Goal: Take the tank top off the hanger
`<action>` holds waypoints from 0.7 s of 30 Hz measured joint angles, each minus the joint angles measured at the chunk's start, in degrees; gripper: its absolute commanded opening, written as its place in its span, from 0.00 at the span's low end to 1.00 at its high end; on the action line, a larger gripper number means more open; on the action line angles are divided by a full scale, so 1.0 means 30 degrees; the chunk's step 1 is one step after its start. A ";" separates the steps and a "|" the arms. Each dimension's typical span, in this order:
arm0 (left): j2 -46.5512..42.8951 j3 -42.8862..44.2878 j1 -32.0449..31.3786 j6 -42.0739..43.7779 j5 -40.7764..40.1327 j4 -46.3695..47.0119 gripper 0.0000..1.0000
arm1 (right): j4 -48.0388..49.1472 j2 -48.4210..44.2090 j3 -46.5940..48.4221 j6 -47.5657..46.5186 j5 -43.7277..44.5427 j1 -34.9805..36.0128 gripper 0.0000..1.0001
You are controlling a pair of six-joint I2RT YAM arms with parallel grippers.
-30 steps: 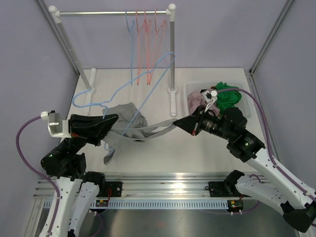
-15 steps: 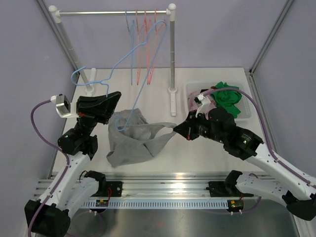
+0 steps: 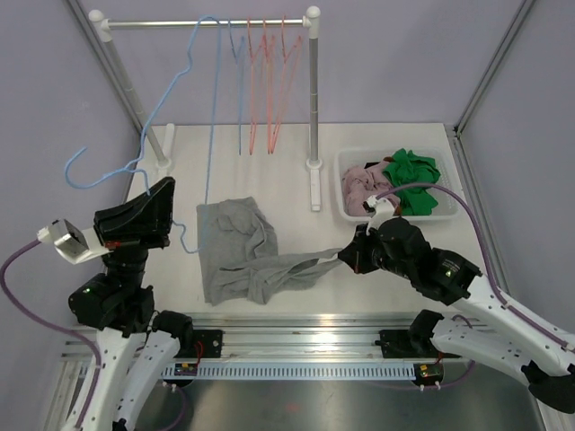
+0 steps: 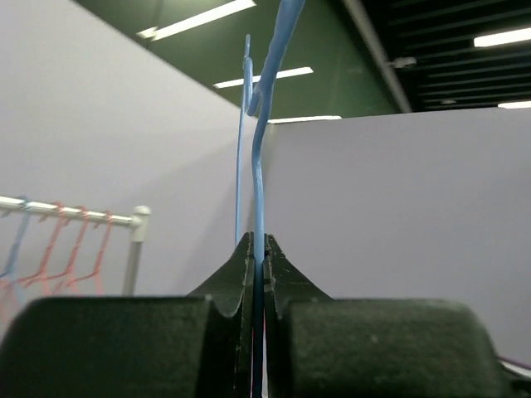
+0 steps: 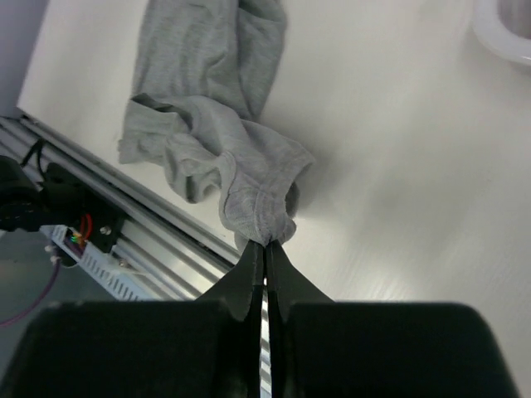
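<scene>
The grey tank top point(image 3: 238, 247) lies crumpled on the table, off the hanger; it also shows in the right wrist view point(image 5: 216, 124). My left gripper point(image 3: 167, 190) is shut on the bare blue wire hanger point(image 3: 209, 108) and holds it up in the air at the left. In the left wrist view the wire point(image 4: 260, 182) runs up from between the closed fingers of the gripper point(image 4: 259, 242). My right gripper point(image 3: 344, 258) is shut on a bunched edge of the tank top, low over the table, also seen in its wrist view point(image 5: 267, 246).
A clothes rack rod point(image 3: 207, 23) with several red and blue hangers point(image 3: 268, 81) stands at the back. A white bin point(image 3: 395, 216) with pink and green clothes sits at the right. A metal rail point(image 3: 296, 346) runs along the near edge.
My left gripper has lifted the hanger up and to the left, out of the tank top. The tank top has dropped onto the table. My right gripper has pulled its edge nearer and lower.
</scene>
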 measured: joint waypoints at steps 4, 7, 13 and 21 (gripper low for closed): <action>-0.1916 0.2710 -0.0015 0.2091 -0.3504 -0.8408 0.00 | 0.1581 0.1355 0.0357 0.0087 -0.1188 0.0284 0.00; -0.1967 0.3781 -0.0015 0.3322 -0.5697 -1.3253 0.00 | 0.2761 0.4357 0.0962 0.0138 -0.0867 0.1807 0.00; 0.1588 0.4845 -0.0022 0.4444 -0.7497 -1.9657 0.00 | 0.3803 1.1030 0.4189 0.0226 0.1042 0.4503 0.65; 0.6921 0.8451 0.0393 0.5741 -0.7548 -2.4349 0.00 | 0.4211 1.1723 0.5282 0.0539 0.3905 0.4707 1.00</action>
